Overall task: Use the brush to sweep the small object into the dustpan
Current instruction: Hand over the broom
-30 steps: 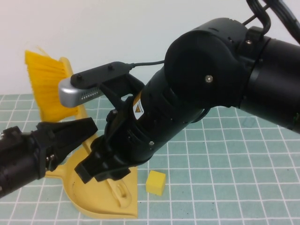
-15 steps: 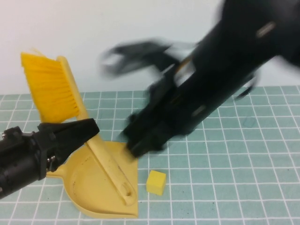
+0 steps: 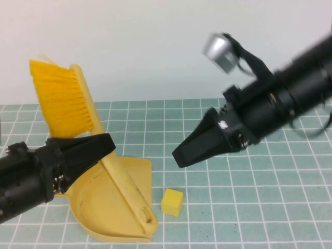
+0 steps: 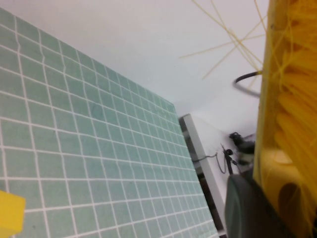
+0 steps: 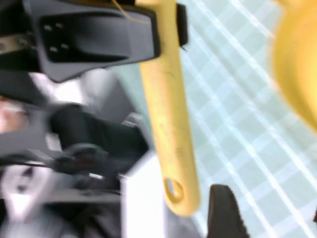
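Observation:
The yellow brush (image 3: pixel 58 101) leans with its bristles up at the back left and its handle running down over the yellow dustpan (image 3: pixel 96 205). My left gripper (image 3: pixel 96 148) is shut on the brush handle; the brush fills the left wrist view's edge (image 4: pixel 292 99). The small yellow cube (image 3: pixel 173 202) lies on the mat just right of the dustpan's mouth, and shows in the left wrist view (image 4: pixel 10 215). My right gripper (image 3: pixel 181 155) hangs open and empty above the mat, right of the dustpan. In the right wrist view (image 5: pixel 270 218) it faces the handle (image 5: pixel 168 109).
A green gridded mat (image 3: pixel 249 207) covers the table, with a white wall behind. The right arm's black body (image 3: pixel 290 98) reaches in from the right. The left arm (image 3: pixel 21 181) lies low at the front left.
My right arm has swung back to the right, off the dustpan and brush, uncovering them. My left gripper and the brush have barely shifted. The cube has not moved.

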Tool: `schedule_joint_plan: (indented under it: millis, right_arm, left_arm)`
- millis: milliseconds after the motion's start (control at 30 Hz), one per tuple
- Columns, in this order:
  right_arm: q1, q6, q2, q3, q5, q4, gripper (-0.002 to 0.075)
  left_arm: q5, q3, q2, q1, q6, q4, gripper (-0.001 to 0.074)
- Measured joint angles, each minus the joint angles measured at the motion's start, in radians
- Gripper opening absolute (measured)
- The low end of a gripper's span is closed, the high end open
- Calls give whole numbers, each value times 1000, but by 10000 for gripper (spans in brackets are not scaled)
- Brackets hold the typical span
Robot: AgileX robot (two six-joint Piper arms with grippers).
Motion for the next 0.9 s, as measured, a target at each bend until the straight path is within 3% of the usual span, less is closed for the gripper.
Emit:
schedule_joint_plan:
  millis: [100,233,633,900]
  right_arm:
    - [-34,-169,0,142,-15,204,381]
    - [-34,-288,0,267,-28,297,381]
    - [117,-363,0,309,-37,429,381]
    - [132,-367,-2,309,-37,458,381]
  left_arm:
    - [19,0,0,0,-15,0,0]
    - [45,0,0,0,-26,0,0]
    - [143,0,0,0,-39,0,0]
    - [196,0,0,0,-39,0,0]
